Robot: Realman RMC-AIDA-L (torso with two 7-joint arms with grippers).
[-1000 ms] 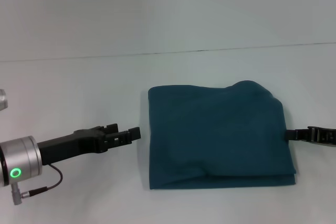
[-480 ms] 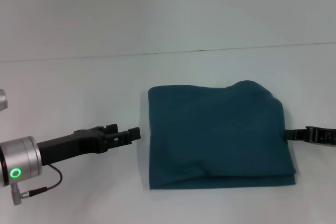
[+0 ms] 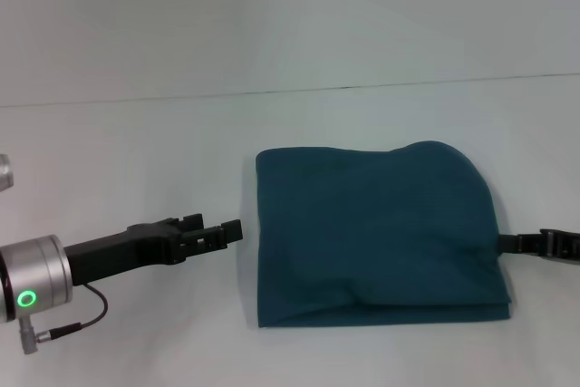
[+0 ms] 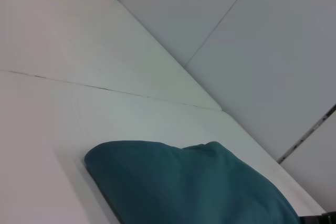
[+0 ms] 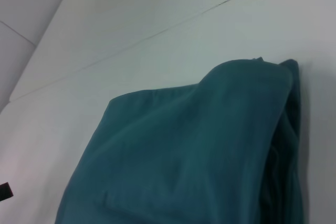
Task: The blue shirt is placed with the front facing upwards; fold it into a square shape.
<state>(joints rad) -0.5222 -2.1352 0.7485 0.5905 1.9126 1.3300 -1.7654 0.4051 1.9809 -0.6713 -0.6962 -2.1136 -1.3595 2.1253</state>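
Left gripper (image 3: 234, 230) low over the table (image 3: 136, 151), near side, on a dark arm running back to a silver cuff (image 3: 32, 280) with a green light; a thin cable (image 3: 77, 319) hangs below the cuff. Fingers point toward the shirt (image 3: 376, 233) and are wide open, nothing between them. Tip sits just beside the shirt's left edge, a thin strip of table between, not touching.

Shirt lies straight ahead of the left gripper, folded into a rough square, plain teal side up, no lettering visible. Near edge shows stacked layers with a lower layer peeking out. Far right corner bulges up in a rounded hump; far left corner is flatter and squarer. Left wrist view shows the shirt (image 4: 194, 187) from low down, rounded fold at the end nearest the camera.

Right gripper (image 3: 509, 243) on the opposite side of the shirt, at its right edge, only a thin black part visible, mostly cut off by the frame; touching the edge, and closed, most likely on the cloth. Right wrist view shows the shirt (image 5: 194, 156) close up, layered folds at its edge.

Beyond the shirt: bare white table, a seam line (image 3: 362, 88) across it.
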